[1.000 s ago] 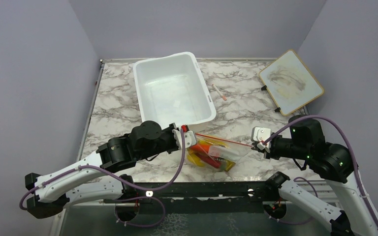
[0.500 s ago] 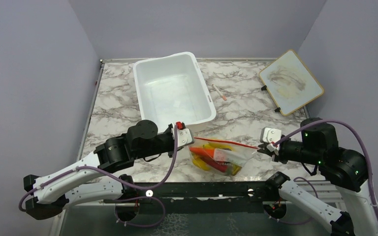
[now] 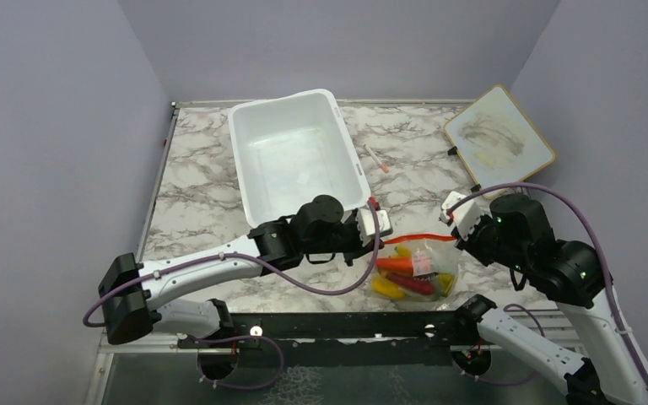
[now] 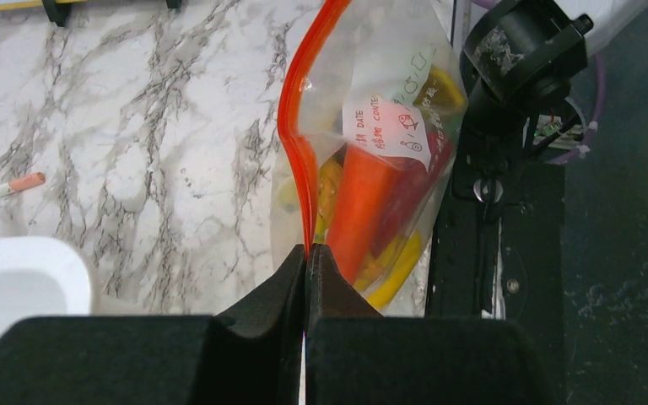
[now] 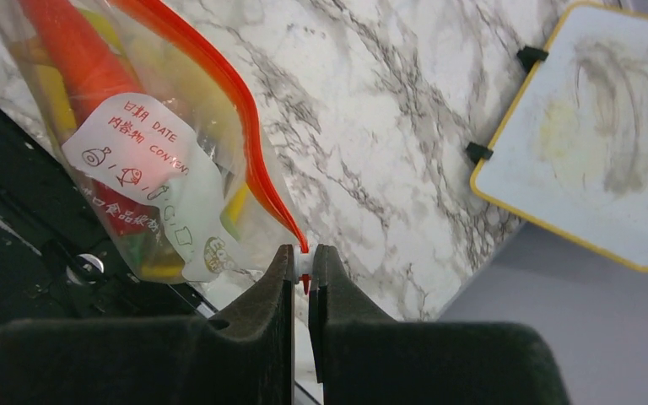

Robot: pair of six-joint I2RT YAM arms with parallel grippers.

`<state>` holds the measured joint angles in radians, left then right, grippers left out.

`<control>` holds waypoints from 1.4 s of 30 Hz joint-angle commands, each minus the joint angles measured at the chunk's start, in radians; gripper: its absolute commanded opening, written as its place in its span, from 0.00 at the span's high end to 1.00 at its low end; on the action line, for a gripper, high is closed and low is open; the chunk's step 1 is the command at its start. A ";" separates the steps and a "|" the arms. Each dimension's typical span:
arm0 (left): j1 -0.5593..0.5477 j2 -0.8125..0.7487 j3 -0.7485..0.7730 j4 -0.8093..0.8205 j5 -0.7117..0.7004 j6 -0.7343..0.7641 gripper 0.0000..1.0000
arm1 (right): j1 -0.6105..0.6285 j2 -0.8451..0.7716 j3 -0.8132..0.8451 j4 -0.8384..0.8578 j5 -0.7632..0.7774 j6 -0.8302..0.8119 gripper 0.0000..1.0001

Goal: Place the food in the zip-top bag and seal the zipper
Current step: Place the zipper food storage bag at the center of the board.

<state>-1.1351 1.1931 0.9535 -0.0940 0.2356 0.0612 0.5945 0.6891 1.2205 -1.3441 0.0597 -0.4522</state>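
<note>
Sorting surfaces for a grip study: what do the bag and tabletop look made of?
Zip-top bag: thin clear glossy plastic film, likely; food shows through, it creases. Tabletop: white with grey marble veining, smooth; real stone or printed laminate, cannot tell.

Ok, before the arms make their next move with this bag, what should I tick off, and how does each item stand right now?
1. One end of the zipper clamped in the left jaws: ok.
2. Its other end clamped in the right jaws: ok.
3. Food inside the zip-top bag: ok; the carrot, red chili and yellow pieces show through the plastic.
4. Seal pressed closed along the zipper's whole length: cannot tell.
5. Bag apart from the white tub: ok.
</note>
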 commanded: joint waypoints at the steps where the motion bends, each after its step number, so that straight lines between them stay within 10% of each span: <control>1: 0.002 0.092 0.072 0.187 0.025 -0.019 1.00 | -0.004 0.016 -0.050 0.014 0.203 0.071 0.99; 18: 0.003 0.300 0.378 0.032 -0.494 -0.110 0.48 | -0.008 0.165 -0.253 0.492 0.423 0.045 0.99; 42: 0.003 -0.125 0.223 -0.100 -0.775 -0.174 0.37 | -0.272 0.396 -0.261 0.511 0.384 -0.067 0.99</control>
<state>-1.1324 1.0904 1.1915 -0.1459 -0.4728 -0.1524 0.3458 1.0874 0.9466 -0.8074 0.4358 -0.5030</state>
